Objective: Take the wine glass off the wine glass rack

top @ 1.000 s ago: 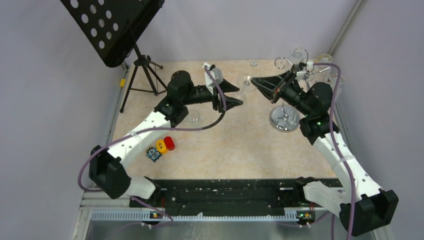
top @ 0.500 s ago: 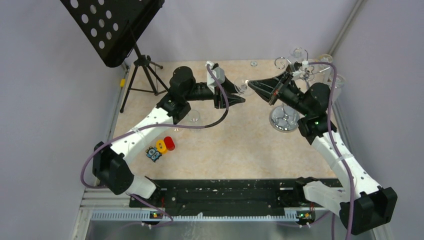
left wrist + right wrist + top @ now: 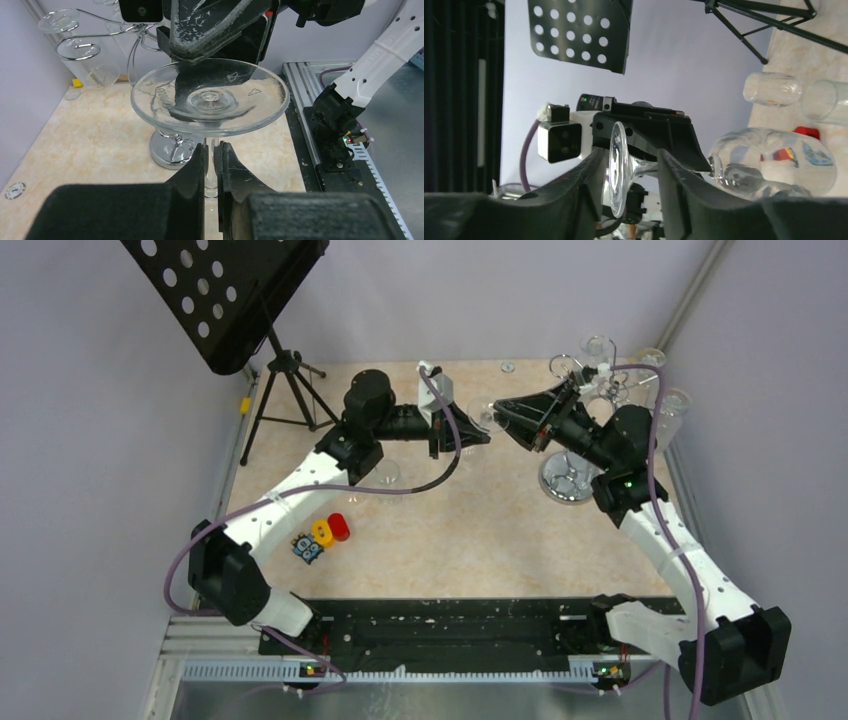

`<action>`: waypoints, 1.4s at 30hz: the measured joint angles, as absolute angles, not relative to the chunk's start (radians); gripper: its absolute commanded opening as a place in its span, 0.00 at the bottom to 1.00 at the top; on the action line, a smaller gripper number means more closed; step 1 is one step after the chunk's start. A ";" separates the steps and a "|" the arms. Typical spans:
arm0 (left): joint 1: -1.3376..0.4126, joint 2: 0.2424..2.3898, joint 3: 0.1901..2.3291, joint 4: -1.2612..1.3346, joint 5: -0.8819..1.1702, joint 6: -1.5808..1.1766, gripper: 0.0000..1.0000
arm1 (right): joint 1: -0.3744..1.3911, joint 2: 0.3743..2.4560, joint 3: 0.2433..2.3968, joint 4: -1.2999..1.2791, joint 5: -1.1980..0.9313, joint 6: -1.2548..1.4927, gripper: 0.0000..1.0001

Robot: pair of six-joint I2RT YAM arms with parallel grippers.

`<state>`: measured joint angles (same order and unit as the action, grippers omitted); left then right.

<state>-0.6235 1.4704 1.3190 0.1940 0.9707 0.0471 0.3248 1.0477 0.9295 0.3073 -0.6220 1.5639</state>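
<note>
"Both grippers on the glass point(image 3: 210, 97)?"

"My left gripper point(image 3: 212, 150) is clamped on its stem, holding it upside down in the air, left of the rack point(image 3: 167, 152). My right gripper point(image 3: 631, 160) stands parted around the foot. Only its wrist view shows that; overhead it's too small to tell."
</note>
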 measured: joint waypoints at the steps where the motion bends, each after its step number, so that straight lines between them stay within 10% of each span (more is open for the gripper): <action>1: -0.626 1.470 1.319 0.194 0.964 0.041 0.00 | 0.327 1.048 0.927 0.307 -0.617 1.558 0.74; 23: -0.632 1.235 1.213 0.536 0.334 -0.455 0.00 | 0.560 0.876 0.771 0.411 -0.315 1.283 0.94; 42: -0.632 1.126 1.010 0.815 0.076 -0.868 0.00 | 0.678 1.053 0.719 1.005 -0.253 1.388 0.45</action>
<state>-0.6323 1.1255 1.0103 0.8154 0.0761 -0.8680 0.6785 1.0527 0.7189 1.0046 -0.2527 1.3880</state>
